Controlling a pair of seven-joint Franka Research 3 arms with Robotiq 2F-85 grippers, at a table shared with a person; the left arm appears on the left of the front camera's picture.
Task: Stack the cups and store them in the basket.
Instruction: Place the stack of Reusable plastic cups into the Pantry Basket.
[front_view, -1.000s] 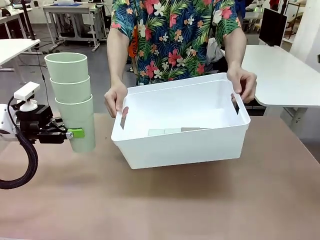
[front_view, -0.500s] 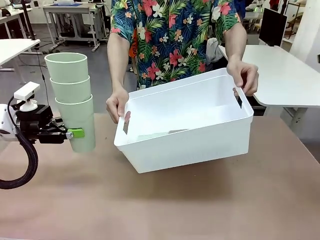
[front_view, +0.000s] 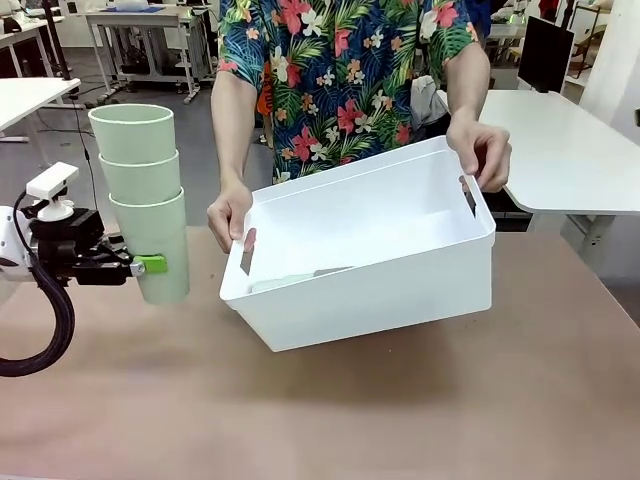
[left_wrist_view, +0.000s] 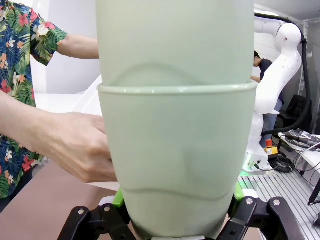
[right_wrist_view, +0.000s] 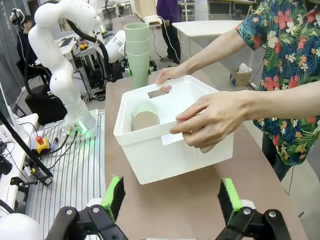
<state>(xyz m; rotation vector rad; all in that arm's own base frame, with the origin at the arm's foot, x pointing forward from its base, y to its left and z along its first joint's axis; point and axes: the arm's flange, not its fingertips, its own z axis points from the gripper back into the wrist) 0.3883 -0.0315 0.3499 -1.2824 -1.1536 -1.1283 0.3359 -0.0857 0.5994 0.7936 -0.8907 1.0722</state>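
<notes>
Pale mint green on all three stacked cups (front_view: 146, 200) in my left claw (front_view: 150, 265), black with bright green pads. The basket (front_view: 380, 290) is plain white. Inside it, a tan-brown cup (right_wrist_view: 145, 120). The person's shirt (front_view: 345, 70): navy, red flowers, green palm leaves. Worktop (front_view: 330, 410) is dull brown.

Support surface: a brown table (front_view: 330, 410) with a matte top. The white basket (front_view: 380, 290) is tilted, its left lower edge appearing to meet the tabletop and its right end raised; actual contact cannot be confirmed. The tabletop around it is plain brown.
</notes>
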